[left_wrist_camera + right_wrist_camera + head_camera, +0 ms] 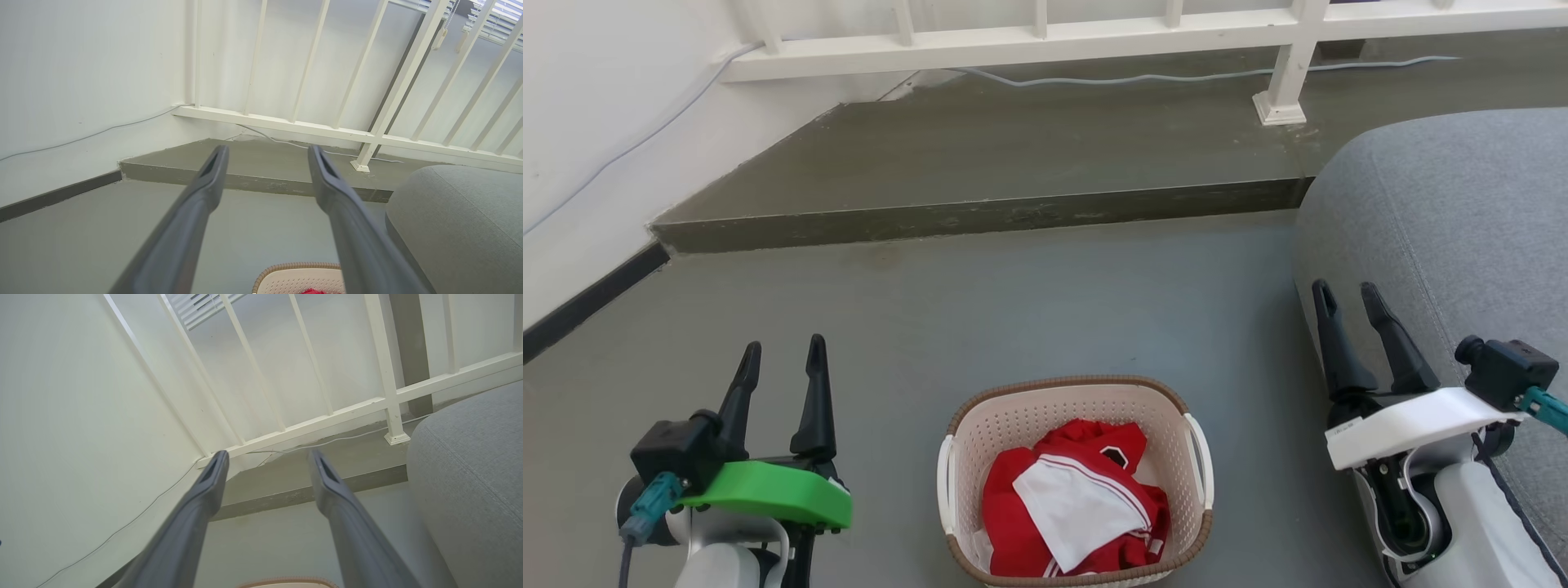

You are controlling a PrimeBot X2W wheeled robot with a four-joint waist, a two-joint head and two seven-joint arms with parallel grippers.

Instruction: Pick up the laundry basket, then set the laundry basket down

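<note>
The laundry basket (pixel 1021 416) stands on the grey floor at the bottom middle of the head view, cream with perforated walls, a brown rim and white side handles. Red and white clothes (pixel 1074 502) lie inside it. My left gripper (pixel 783 347) hangs open to the basket's left, apart from it, fingers pointing away. My right gripper (pixel 1346 288) is open to the basket's right, beside the grey sofa. The basket's far rim (pixel 298 267) peeks in at the bottom of the left wrist view between the left gripper's (pixel 267 153) fingers, and the rim (pixel 286 582) shows at the right wrist view's bottom edge below the right gripper (pixel 267 457).
A grey sofa (pixel 1462 237) fills the right side, close to my right arm. A raised concrete step (pixel 980 216) crosses the floor ahead, with a white railing (pixel 1045 41) and a loose cable (pixel 1176 77) on it. A white wall (pixel 596 122) runs along the left.
</note>
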